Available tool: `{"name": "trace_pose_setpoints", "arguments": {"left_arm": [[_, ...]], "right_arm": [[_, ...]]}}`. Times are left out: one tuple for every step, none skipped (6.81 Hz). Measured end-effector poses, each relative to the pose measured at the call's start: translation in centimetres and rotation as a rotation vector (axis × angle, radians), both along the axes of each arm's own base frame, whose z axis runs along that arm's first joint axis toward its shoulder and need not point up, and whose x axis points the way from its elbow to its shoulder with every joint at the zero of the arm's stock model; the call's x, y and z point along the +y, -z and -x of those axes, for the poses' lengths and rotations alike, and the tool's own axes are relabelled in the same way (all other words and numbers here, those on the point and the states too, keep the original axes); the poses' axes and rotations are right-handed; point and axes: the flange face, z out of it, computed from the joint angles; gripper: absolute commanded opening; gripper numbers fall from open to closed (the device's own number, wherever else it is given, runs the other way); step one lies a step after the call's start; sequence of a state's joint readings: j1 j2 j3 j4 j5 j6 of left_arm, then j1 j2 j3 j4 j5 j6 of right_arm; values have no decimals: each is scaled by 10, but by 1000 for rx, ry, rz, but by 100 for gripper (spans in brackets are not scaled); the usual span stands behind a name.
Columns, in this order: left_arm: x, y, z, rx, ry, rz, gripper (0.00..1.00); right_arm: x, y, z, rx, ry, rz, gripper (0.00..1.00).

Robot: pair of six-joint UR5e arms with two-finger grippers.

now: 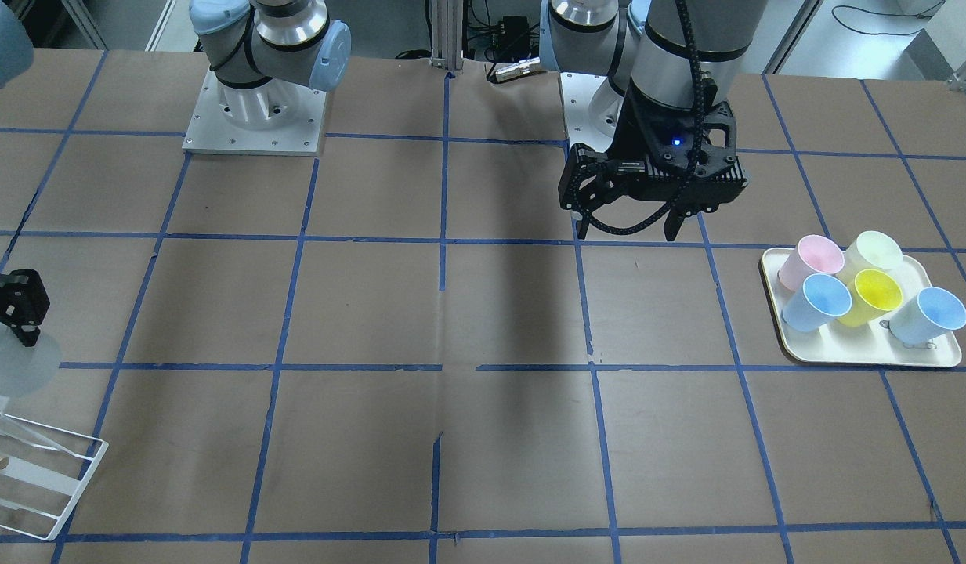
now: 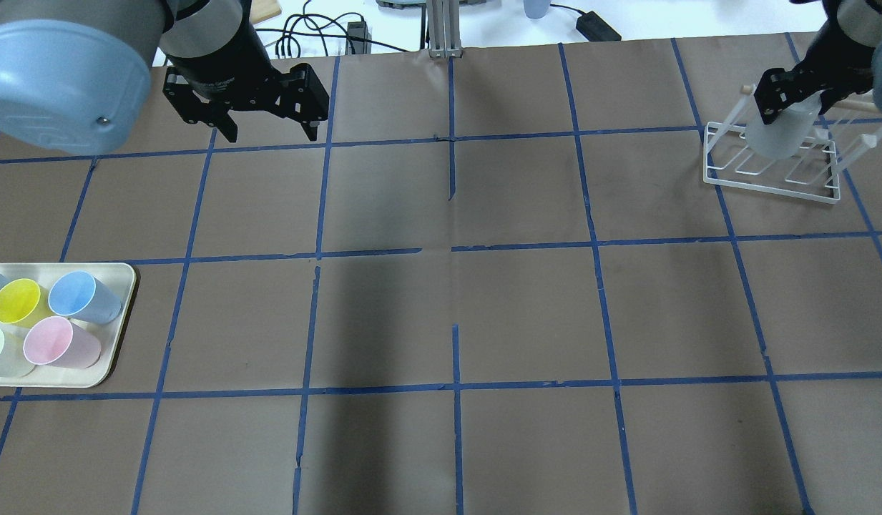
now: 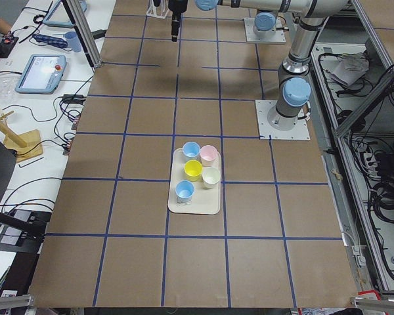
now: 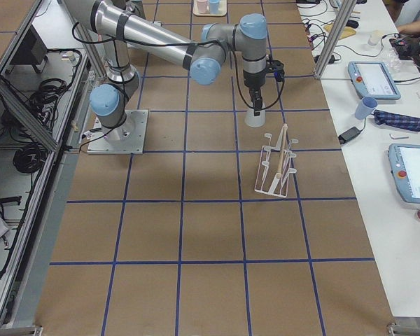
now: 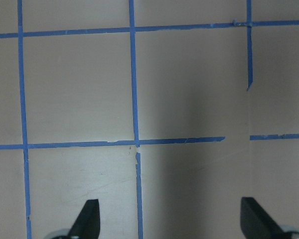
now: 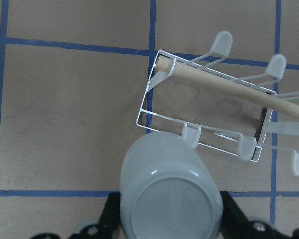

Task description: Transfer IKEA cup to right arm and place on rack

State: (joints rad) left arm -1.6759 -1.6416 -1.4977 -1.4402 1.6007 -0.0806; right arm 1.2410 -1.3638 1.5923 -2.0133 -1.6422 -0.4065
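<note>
Here our right gripper (image 2: 795,100) pinches the IKEA cup (image 6: 169,199) just beside the rack (image 2: 770,177); our left gripper (image 2: 271,134) hangs spread wide.

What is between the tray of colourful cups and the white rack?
Nothing. The overhead view shows only bare brown table with blue tape lines between the tray and the rack.

My table (image 2: 526,315): brown paper gridded in blue tape.
A cream tray (image 2: 122,315) lies at my left edge, the white wire rack (image 2: 770,187) stands far right, and my right arm's base plate (image 1: 251,129) sits near me.
</note>
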Motion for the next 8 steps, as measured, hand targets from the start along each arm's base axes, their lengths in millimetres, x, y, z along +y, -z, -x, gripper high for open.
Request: {"name": "trace_pose_setpoints", "arguments": {"left_arm": [[1,-1,-1,0,-1,2,100],[1,-1,-1,-1,-2,2,100],[1,-1,-2,-1,-3,2,100],[2,-2,-3,-1,-5,4,100],[3,-4,-4,0,-7,7,100],[3,-5,-4,1,-7,9,100],[4,-5,-4,3,-8,9,100],[3,-4,-3,4,-8,8,100]], "right_arm": [[-11,4,4,-1,-5,-3,35],[-19,9,7,-1,-12,-9,35],[-22,13,14,-3,-9,-15,35],[-24,19,27,-7,1,-24,35],[-26,28,40,-10,5,-35,35],[-28,34,46,-14,6,-40,35],[-30,40,48,-26,8,-43,35],[-32,45,48,-39,8,-45,36]]}}
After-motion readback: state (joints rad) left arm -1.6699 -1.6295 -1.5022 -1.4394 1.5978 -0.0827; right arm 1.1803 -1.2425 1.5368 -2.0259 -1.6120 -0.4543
